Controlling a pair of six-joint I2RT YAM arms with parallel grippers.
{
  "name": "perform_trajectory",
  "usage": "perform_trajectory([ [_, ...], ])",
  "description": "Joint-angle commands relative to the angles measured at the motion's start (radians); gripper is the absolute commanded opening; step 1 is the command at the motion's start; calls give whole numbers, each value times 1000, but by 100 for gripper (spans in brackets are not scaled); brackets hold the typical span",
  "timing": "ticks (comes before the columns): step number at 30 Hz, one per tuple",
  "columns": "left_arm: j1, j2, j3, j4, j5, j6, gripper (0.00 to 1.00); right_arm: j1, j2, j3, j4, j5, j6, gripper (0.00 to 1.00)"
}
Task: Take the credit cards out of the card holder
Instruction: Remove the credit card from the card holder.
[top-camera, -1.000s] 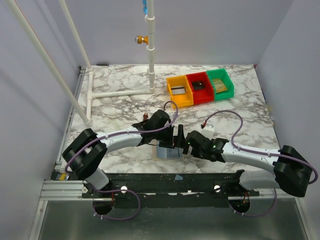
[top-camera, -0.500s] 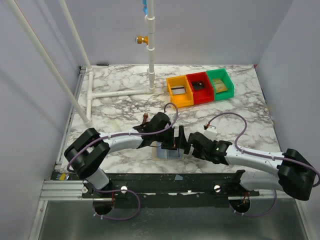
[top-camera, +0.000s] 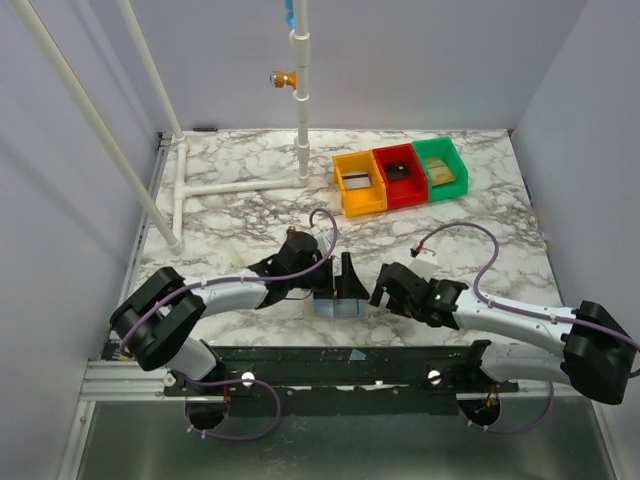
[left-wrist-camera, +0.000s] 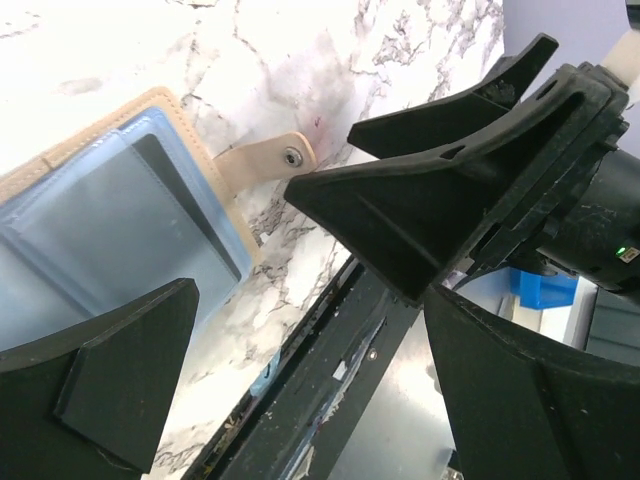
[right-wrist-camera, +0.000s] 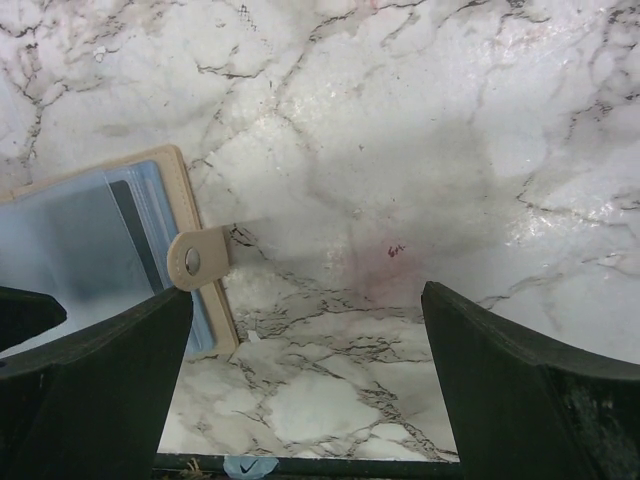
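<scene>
The card holder (top-camera: 337, 307) lies flat near the table's front edge. It is a grey-blue clear sleeve with a tan border (right-wrist-camera: 100, 235) and a tan snap tab (right-wrist-camera: 195, 260). A dark-striped credit card (left-wrist-camera: 165, 180) shows through the holder's pocket (left-wrist-camera: 110, 230). My left gripper (top-camera: 345, 283) hovers just over the holder's right end, open and holding nothing (left-wrist-camera: 310, 310). My right gripper (top-camera: 378, 293) sits just right of the holder, open over bare marble (right-wrist-camera: 310, 390). Its black fingers (left-wrist-camera: 420, 210) cross the left wrist view.
Yellow (top-camera: 358, 182), red (top-camera: 400, 176) and green (top-camera: 440, 165) bins stand in a row at the back right, each with something inside. A white pipe frame (top-camera: 240, 187) and its upright post (top-camera: 300, 100) occupy the back left. The black front rail (left-wrist-camera: 330, 390) runs just in front of the holder.
My left wrist has swung left and turned a little, keeping its fingers at about the same height. The right gripper has drawn slightly back to the right. Both stayed open.
</scene>
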Motion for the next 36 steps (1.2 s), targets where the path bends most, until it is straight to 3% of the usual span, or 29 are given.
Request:
perform_trajectory([
  [1,15,-44,-3,21,2,25,99,3,-30,29,-48,67,20,100],
  [10,11,20,49,-22,-10,34,99,1,-133,42,-119,119,60,100],
  [15,-5,67,119,-152,-75,64,99,2,-185,38,-85,99,36,100],
  [22,-12,122,159,-287,-177,97,99,2,-112,35,25,-3,7,100],
  [32,-13,118,106,-285,-213,98,99,1,-170,3,91,-26,9,100],
  [36,-11,88,84,-293,-240,106,99,1,-182,-52,244,-119,0,100],
])
